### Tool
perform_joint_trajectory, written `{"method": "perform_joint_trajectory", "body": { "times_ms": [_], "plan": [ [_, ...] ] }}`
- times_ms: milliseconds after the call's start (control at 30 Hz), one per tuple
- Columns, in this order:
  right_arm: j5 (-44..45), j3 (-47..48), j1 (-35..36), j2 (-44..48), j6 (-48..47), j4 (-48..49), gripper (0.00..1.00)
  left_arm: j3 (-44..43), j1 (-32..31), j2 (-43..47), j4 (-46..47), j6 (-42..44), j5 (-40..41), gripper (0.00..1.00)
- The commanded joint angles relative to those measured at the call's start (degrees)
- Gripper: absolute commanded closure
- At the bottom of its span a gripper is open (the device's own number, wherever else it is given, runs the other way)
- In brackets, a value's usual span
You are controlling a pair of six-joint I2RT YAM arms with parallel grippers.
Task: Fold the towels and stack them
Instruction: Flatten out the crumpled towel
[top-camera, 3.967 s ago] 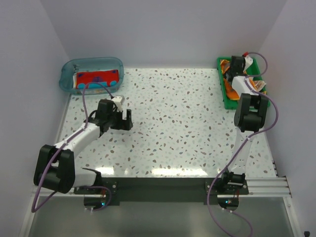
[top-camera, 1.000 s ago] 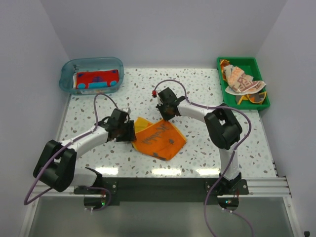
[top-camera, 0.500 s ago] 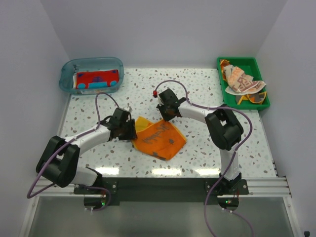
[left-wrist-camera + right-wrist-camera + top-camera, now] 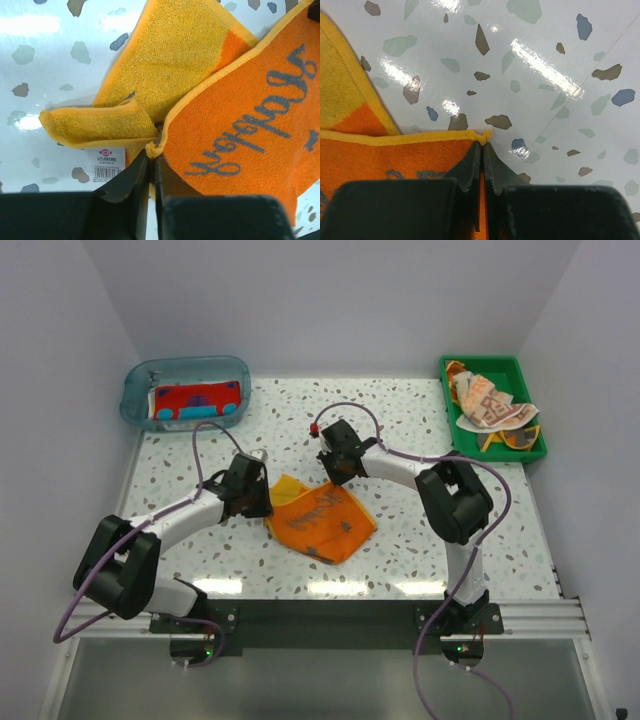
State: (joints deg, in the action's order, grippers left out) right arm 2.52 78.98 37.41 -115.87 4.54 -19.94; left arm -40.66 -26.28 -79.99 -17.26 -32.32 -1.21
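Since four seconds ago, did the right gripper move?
Yes. The right gripper moved left, away from the green tray where it was, and now pinches a corner of the orange towel.

We saw the left arm (image 4: 175, 521) and right arm (image 4: 396, 463) as white links with bulky black joint housings, each trailing a purple cable (image 4: 345, 406). The left gripper (image 4: 150, 159) and right gripper (image 4: 482, 148) were matte black.

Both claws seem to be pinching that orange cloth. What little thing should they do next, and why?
Probably lift slightly and draw the two pinched corners apart to spread it. The left gripper and right gripper each nip a corner of the orange towel, which lies crumpled with a flap turned over.
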Motion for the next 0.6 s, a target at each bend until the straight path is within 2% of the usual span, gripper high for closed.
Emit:
{"method": "perform_joint_trajectory", "body": {
  "times_ms": [0,100,300,400,567],
  "plan": [
    [1.87,-1.11,0.21,-0.14,0.30,-3.70,1.00,-2.14,-0.26,2.02,1.08,0.58,2.69,0.91],
    [3.09,-0.93,0.30,0.03,0.47,-3.87,1.00,-1.96,-0.26,2.12,0.82,1.29,3.84,1.00],
    [7.13,-0.06,-0.05,1.87,1.97,-4.93,1.00,-4.24,-0.26,2.47,-1.19,4.53,7.18,1.00],
    [9.33,1.69,-0.58,5.20,2.23,-5.54,1.00,-8.98,-0.17,2.64,-2.95,7.69,9.65,1.00],
    [14.87,8.46,-1.99,10.75,0.92,-7.65,1.00,-24.61,-0.09,1.77,-4.89,13.85,14.30,1.00]
  ]
}}
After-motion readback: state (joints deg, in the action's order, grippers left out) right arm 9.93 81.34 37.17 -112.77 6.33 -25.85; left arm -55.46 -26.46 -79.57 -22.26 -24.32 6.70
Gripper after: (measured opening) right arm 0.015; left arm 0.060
